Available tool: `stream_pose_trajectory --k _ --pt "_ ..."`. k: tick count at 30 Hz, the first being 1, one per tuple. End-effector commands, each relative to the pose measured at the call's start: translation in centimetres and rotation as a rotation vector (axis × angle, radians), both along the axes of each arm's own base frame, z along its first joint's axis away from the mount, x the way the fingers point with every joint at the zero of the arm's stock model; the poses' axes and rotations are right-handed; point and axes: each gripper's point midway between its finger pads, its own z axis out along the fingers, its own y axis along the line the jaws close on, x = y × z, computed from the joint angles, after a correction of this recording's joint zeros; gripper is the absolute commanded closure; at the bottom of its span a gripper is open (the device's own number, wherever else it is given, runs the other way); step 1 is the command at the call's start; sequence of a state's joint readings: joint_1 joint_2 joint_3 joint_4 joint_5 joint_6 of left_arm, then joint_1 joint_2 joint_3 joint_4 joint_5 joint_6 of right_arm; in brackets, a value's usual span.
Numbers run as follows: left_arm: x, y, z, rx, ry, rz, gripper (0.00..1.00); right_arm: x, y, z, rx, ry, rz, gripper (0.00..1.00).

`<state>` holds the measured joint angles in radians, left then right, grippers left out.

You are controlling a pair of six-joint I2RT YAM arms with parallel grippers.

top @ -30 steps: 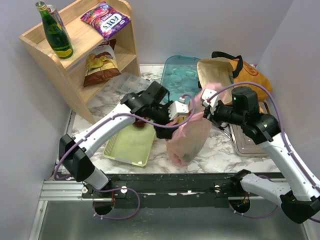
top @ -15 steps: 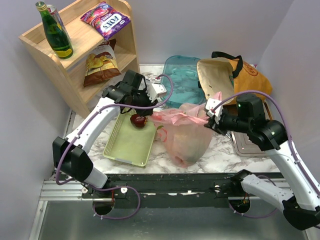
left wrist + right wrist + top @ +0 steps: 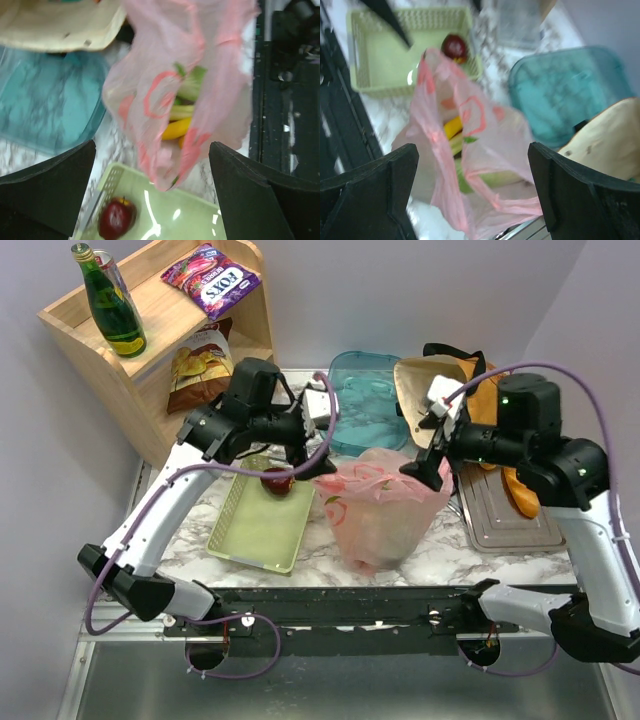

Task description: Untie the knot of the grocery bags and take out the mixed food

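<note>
Listing hazards first: we judge the pink plastic bag (image 3: 380, 515), standing slack on the desk (image 3: 450, 550) just beside the green basket (image 3: 255, 530), may slump and spill its banana (image 3: 175, 129) and greens (image 3: 192, 85), since our left end effector (image 3: 152, 144) and right end effector (image 3: 472, 145) both hang released above it. Behind it, a teal tray (image 3: 365, 405) and the tote (image 3: 440, 390) crowd the space.

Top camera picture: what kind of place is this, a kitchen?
Probably a robot practice booth, not a real kitchen: a left arm and right arm bolted to a metal rail, plain walls close around a marble-look table, and a wooden shelf with a green bottle.
</note>
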<state>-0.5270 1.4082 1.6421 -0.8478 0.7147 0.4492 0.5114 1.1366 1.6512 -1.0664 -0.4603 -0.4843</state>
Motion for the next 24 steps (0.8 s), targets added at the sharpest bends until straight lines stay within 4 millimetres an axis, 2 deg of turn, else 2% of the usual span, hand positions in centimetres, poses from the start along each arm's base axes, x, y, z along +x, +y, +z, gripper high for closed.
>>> stream_pose_trajectory --k 1,2,4,5,6,7,9,11,12,14,19,20,22,24 --pt "-6.8 -2.6 -0.7 0.032 0.009 -0.262 0.02 2.4 -0.2 4.3 0.058 -0.094 -0.107 0.01" --pt "-7.4 -3.0 -1.7 0.047 0.013 -0.281 0.02 3.6 -0.4 4.2 0.045 -0.116 -0.143 0.01" --pt "-8.0 -3.6 -3.8 0.072 0.019 -0.295 0.01 5.4 -0.8 2.6 -0.012 -0.131 -0.183 0.01" --pt "-8.3 -3.8 -4.8 0.090 0.024 -0.303 0.02 6.1 -0.8 0.8 -0.063 -0.128 -0.175 0.01" --pt "-8.8 -3.9 -5.7 0.108 0.027 -0.328 0.06 6.7 -1.1 -0.7 -0.113 -0.123 -0.173 0.01" --pt "-9.6 -3.8 -6.4 0.127 0.008 -0.378 0.14 7.1 -1.2 -2.4 -0.156 -0.112 -0.166 0.01" --pt "-11.2 -3.1 -8.0 0.176 -0.054 -0.470 0.39 7.0 -1.2 -5.2 -0.228 -0.080 -0.116 0.01" --pt "-11.9 -2.2 -9.2 0.195 -0.131 -0.509 0.58 6.5 -1.1 -7.6 -0.276 -0.057 -0.053 0.00" --pt "-12.1 -2.0 -9.4 0.188 -0.163 -0.518 0.64 6.4 -1.2 -8.9 -0.304 -0.051 -0.029 0.00" --pt "-12.5 -1.6 -9.8 0.188 -0.197 -0.539 0.73 6.7 -1.4 -10.8 -0.351 -0.053 -0.003 0.00" --pt "-12.6 -1.3 -10.3 0.223 -0.231 -0.559 0.85 7.7 -1.3 -14.4 -0.431 -0.047 0.057 0.02" --pt "-12.4 -1.2 -10.4 0.235 -0.254 -0.560 0.89 8.1 -1.4 -14.8 -0.447 -0.056 0.055 0.08" --pt "-11.8 -0.8 -10.8 0.267 -0.312 -0.556 0.97 9.3 -1.9 -15.0 -0.484 -0.073 0.014 0.43" --pt "-10.4 -0.5 -11.1 0.304 -0.408 -0.537 1.00 10.4 -2.3 -14.3 -0.489 -0.086 -0.053 0.86"
